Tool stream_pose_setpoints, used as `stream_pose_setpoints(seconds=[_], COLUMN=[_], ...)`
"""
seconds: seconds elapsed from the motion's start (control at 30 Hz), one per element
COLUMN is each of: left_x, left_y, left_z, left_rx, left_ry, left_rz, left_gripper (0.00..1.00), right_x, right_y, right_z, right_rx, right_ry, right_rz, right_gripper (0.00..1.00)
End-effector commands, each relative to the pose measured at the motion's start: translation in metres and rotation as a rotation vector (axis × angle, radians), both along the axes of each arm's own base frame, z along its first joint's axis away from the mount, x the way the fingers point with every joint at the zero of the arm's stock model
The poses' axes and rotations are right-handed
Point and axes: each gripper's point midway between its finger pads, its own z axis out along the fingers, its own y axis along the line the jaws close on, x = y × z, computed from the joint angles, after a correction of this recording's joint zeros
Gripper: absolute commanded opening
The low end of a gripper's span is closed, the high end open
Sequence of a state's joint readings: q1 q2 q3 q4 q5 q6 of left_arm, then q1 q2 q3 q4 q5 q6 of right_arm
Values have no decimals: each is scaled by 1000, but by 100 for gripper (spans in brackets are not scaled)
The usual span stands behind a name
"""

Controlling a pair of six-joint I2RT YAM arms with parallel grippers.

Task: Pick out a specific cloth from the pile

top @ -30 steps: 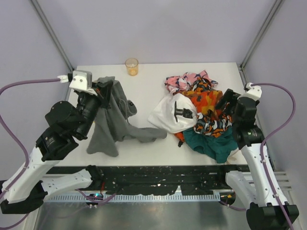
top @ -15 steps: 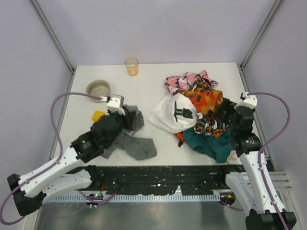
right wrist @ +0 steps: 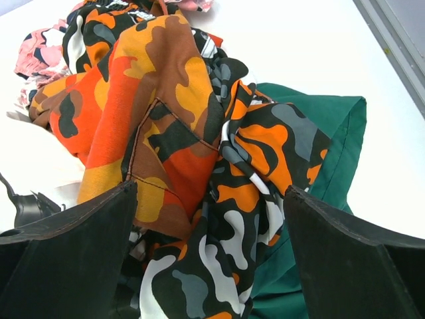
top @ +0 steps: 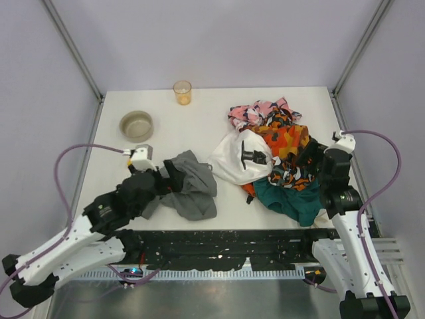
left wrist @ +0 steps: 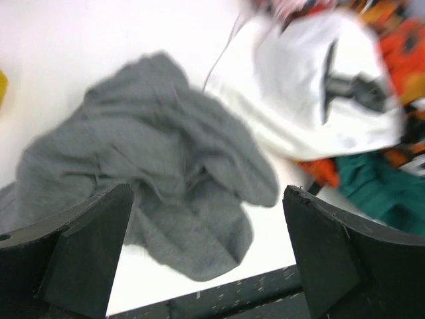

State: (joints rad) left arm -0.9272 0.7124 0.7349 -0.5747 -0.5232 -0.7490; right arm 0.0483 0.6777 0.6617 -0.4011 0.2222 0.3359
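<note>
Your grey cloth [top: 191, 194] lies crumpled low and left of centre in the top view, near the table's [top: 199, 126] front edge and just beside the pile [top: 285, 149] at right. Bare tabletop stretches above it. Your left gripper [top: 170, 177] sits at the cloth's left side. Its wrist view shows the fingers [left wrist: 86, 252] spread wide and clamping nothing. The right gripper [right wrist: 211, 189] is equally wide over camouflage fabric. Only the top view takes in the bowl [top: 136, 123] and cup [top: 182, 92].
</note>
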Motion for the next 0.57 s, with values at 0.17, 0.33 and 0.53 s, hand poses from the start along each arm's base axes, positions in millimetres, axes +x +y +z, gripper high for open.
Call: stream_pose_setpoints(seconds=[0.17, 0.33, 0.53], left_x=[-15, -24, -23], left_y=[73, 91, 87], left_z=[32, 28, 17], left_rx=[-100, -99, -88], left_ry=[-136, -114, -97], left_rz=[213, 258, 257], left_gripper=[100, 100, 100], right_x=[-16, -27, -32], right_y=[-10, -2, 0], right_z=[79, 86, 90], right_rx=[67, 28, 5], right_ry=[-288, -403, -412], right_rz=[-84, -6, 19], right_gripper=[95, 95, 95])
